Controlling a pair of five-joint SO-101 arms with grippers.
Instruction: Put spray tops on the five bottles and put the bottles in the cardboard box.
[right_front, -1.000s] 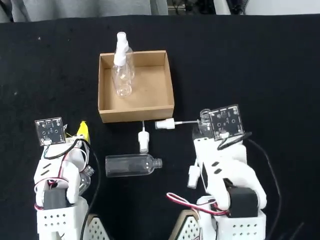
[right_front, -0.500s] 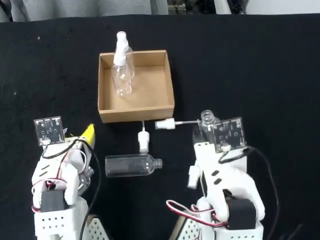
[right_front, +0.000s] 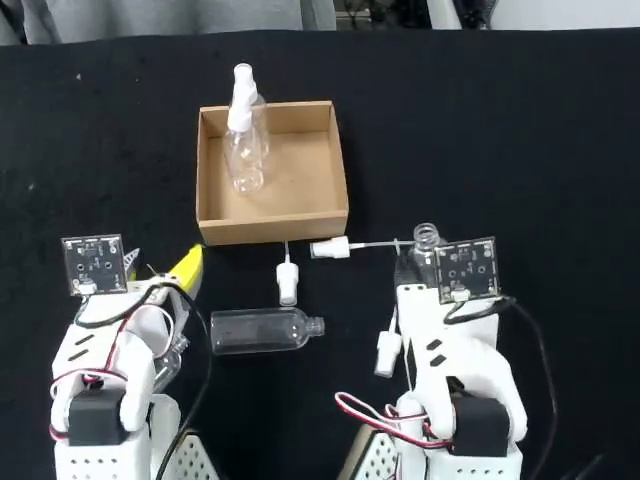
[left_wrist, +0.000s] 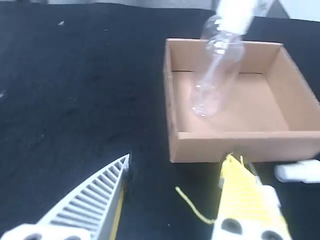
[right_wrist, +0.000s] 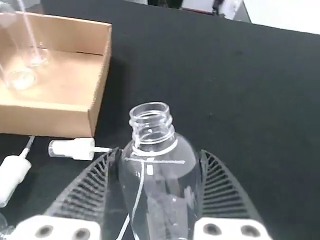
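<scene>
Bottle (right_wrist: 150, 125): uncapped, clear, likely light, slick, easily squeezed; pinched upright at its shoulder by the right claw (right_wrist: 159, 160), near the cardboard box (right_wrist: 50, 117). Best held round the body. Left claw (left_wrist: 177, 159) spread.

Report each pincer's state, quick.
Left pincer: open, holding nothing.
Right pincer: closed on the clear, uncapped plastic bottle.

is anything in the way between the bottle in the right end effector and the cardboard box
Only a loose spray top, lying flat on the table between the bottle held in the right end effector and the cardboard box. Lifted over it, nothing visible blocks the way.
</scene>
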